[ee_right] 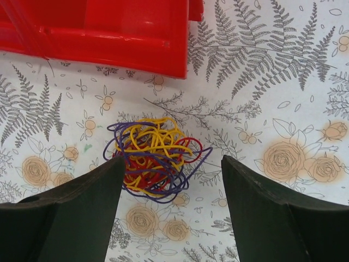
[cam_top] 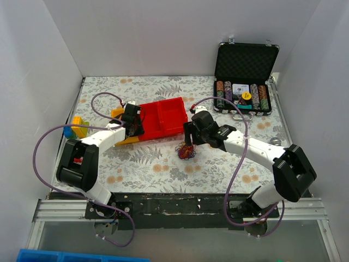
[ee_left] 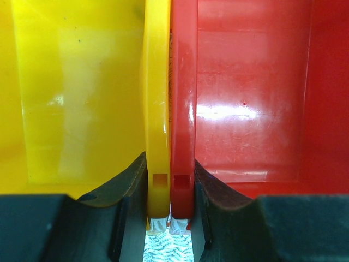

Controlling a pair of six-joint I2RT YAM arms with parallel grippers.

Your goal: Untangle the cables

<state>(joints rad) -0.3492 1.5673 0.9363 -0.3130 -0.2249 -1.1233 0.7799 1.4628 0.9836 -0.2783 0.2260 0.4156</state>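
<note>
**A:** Top view: we've got the tangled ball of thin red, yellow and purple cables [cam_top: 186, 151] on the floral-print counter [cam_top: 152, 164], near the red plastic bin [cam_top: 169, 115], with the right end effector [cam_top: 191, 136] just beside it.

**B:** Left wrist: our left end effector [ee_left: 170, 164] is pinching the abutting walls [ee_left: 158, 109] of that bin and a yellow plastic bin [ee_left: 82, 98]. Right wrist: fingers spread wide, cables between them, closer to the left one.

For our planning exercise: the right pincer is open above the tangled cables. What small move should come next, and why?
Probably lower the right pincer straight down around the cables: its jaws stand open, and the tangle lies between them, ungripped.
</note>
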